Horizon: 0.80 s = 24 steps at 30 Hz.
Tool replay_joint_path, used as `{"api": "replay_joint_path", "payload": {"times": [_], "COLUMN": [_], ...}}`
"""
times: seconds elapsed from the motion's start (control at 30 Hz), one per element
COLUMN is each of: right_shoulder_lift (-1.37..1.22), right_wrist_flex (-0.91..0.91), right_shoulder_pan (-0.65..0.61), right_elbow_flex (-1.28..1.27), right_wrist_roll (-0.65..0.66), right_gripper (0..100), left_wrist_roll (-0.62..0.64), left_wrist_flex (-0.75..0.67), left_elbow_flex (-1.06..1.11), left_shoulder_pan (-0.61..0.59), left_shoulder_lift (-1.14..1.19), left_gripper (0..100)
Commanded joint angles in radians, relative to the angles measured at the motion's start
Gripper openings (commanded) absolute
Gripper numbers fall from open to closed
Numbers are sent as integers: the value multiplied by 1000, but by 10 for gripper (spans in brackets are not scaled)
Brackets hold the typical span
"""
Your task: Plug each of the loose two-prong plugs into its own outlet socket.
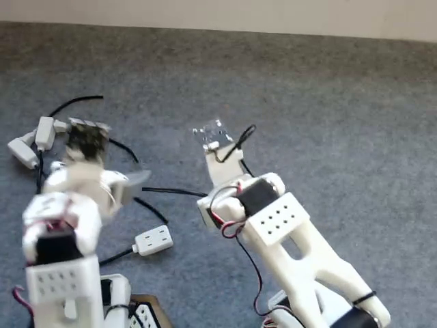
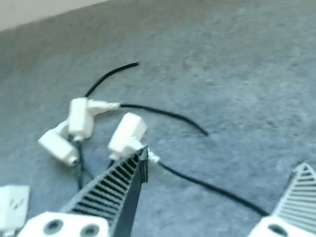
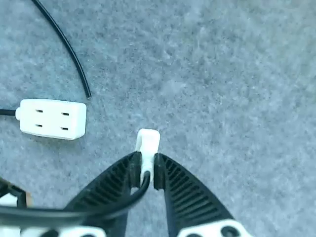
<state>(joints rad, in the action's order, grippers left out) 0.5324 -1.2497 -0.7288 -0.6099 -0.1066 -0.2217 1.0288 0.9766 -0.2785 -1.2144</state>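
One grey carpet-covered counter (image 1: 341,102) carries everything. Next down in size are the arms. The white right arm (image 1: 300,239) has its gripper (image 3: 147,160) clamped narrow on a small white two-prong plug (image 3: 147,140), with the plug's black cable (image 3: 74,212) trailing back past one jaw. The white left arm (image 1: 61,219) has its gripper (image 2: 222,158) spread wide, with nothing between its ribbed fingers.

Landmark: white rectangular outlet block (image 1: 153,240), two slot pairs facing up, black cord on one end. In the high view the held plug is well apart from the block, beyond it and to its right. A cluster of three white outlet blocks (image 2: 79,123) on black leads, each with a plug already in it, lies beyond the block and to its left, just beside the left gripper.

Step in hand, my read: carry the held plug to the block and seat it. To do it well:
- The prongs aren't visible, so confirm which way they face before descending.
- Rotate the wrist until the prongs match one slot pair, then come in square to the block's face.
- The block is loose and probably light, so it will likely slide under push. The free gripper could pin it.
- Watch for cable drag twisting the plug in the grip.
- Keep clear of the loose black cable end (image 3: 64,44) just beside the block.

Writing: none legible on the block, plugs or arms.
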Motion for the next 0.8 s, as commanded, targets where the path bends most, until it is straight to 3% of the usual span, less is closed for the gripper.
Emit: {"api": "replay_joint_path", "payload": {"times": [0.0, 0.33, 0.6, 0.77], "right_shoulder_lift": [-30, -295, -369, -378], "right_wrist_flex": [-90, -217, -73, -25], "right_shoulder_pan": [-38, -82, -222, -274], "right_elbow_flex": [176, 464, 461, 409], "right_wrist_roll": [11, -38, -140, -141], "right_gripper": [4, 4, 4, 4], "left_wrist_roll": [-9, -69, -94, -133], "left_wrist_flex": [72, 344, 354, 354], "left_elbow_flex": [-311, -1066, -1474, -1652], "left_shoulder_pan": [-154, -533, -766, -829], "left_shoulder_lift": [315, 1122, 1538, 1725], "left_gripper": [415, 415, 417, 418]}}
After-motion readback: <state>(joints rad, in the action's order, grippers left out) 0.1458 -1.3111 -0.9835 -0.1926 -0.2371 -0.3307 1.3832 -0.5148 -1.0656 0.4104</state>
